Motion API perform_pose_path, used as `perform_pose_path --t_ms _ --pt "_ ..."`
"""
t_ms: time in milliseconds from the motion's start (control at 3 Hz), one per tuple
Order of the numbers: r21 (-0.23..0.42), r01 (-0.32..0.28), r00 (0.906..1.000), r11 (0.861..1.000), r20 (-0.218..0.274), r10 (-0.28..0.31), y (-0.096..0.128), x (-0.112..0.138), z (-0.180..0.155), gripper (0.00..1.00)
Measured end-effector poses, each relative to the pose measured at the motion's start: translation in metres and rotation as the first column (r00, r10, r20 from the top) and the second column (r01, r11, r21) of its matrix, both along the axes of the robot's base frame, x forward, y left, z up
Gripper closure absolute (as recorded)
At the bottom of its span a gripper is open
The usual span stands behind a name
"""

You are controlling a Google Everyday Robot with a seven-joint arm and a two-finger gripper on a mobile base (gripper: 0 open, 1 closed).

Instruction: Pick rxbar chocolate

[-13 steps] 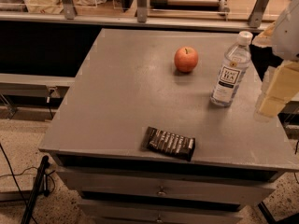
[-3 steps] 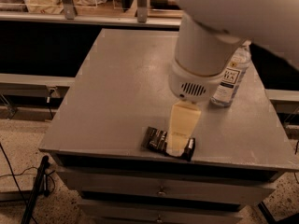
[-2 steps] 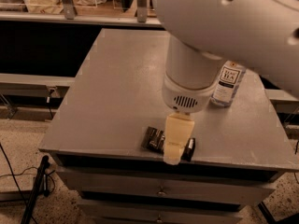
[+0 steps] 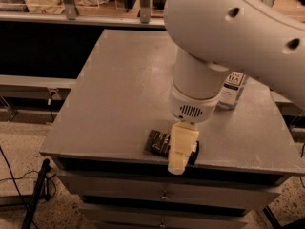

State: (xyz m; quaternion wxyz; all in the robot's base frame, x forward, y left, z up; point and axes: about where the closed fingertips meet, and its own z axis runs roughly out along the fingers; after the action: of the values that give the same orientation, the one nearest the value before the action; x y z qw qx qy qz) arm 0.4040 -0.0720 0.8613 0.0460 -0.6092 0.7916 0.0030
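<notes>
The gripper (image 4: 182,150) hangs at the table's (image 4: 119,99) front edge, directly over the bar (image 4: 156,142), whose dark ends show on either side of it. Whether it is gripping or released cannot be told. The bar is probably light, flat, slick-wrapped and slightly pliable, so it is best pinched across its narrow width, mid-length. Beyond, to the right, stands a bottle (image 4: 232,90).

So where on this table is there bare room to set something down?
The left half of the table is bare, back edge to front, up to the rxbar chocolate. The front right corner, in front of the bottle, is free too. Crowded: front centre, where the tool hangs over the bar; the arm hides the middle behind it.
</notes>
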Motion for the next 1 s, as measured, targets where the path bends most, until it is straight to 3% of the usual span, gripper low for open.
perform_pose_path --t_ms 333,1000 --pt "0.018 0.010 0.9994 1.000 -0.032 -0.009 -0.001 -0.002 -0.010 0.00" --pt "0.050 -0.032 0.9991 0.998 -0.025 0.034 0.009 -0.012 -0.031 0.00"
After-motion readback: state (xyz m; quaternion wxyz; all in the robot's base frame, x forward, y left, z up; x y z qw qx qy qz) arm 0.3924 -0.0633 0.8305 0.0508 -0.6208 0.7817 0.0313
